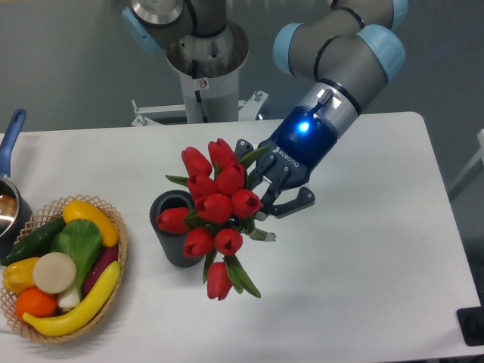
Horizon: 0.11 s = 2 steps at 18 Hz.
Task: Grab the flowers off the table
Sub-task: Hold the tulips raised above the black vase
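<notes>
The flowers (215,208), a bunch of red tulips with green leaves, hang in the air above the white table (363,287), their heads partly covering a dark grey cylinder. My gripper (266,190) is shut on their stems just right of the blooms, which point left and down. The stems are mostly hidden between the fingers.
A dark grey hollow cylinder (172,229) stands on the table under the tulips. A wicker basket (113,261) of colourful vegetables sits at the left front. A pot with a blue handle (10,140) is at the left edge. The arm's base (206,68) stands behind the table.
</notes>
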### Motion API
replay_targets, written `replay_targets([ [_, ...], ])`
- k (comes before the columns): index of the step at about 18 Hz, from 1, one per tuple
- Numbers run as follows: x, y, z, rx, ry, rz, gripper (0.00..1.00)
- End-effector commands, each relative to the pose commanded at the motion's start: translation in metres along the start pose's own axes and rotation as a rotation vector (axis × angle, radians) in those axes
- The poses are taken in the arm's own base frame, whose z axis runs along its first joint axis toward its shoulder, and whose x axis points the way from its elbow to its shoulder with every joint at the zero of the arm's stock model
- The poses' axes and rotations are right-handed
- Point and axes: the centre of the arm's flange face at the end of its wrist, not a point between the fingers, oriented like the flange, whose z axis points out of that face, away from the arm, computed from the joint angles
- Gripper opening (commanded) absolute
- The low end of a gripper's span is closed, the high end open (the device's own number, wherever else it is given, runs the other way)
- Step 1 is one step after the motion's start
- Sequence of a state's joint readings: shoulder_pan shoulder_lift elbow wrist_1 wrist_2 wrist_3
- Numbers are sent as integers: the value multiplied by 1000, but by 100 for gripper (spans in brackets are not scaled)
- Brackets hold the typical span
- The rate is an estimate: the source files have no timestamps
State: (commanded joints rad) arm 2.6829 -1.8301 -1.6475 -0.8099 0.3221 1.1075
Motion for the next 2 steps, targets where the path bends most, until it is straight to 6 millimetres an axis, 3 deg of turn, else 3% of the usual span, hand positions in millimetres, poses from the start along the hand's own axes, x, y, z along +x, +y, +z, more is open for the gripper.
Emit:
replay_targets([
  [2,0,-1,-1,0,-2,2,34],
])
